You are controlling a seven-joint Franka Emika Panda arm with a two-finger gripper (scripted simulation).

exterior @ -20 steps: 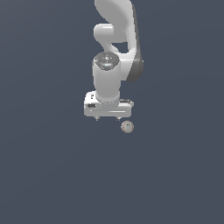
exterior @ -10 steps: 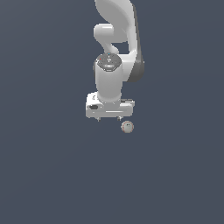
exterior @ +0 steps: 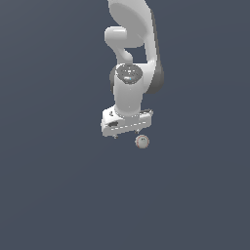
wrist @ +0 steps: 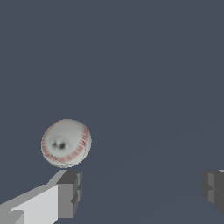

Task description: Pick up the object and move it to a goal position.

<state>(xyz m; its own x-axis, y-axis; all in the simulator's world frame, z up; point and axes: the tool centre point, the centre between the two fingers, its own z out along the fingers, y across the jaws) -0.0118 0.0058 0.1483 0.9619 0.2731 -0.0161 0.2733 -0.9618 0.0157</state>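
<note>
Just beside one fingertip (wrist: 69, 192) of the spread tool (wrist: 140, 192) lies the ball (wrist: 66, 143).

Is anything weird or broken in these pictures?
Nothing looks broken or spilled. The one odd bit: the baseball isn't between the open hand's fingers. In the wrist view it lies just past one fingertip, so the hand isn't lined up on it.

I can read no text, label, brand or number anywhere here; the ball (wrist: 66, 143) carries only red stitching and a dark smudge.
</note>
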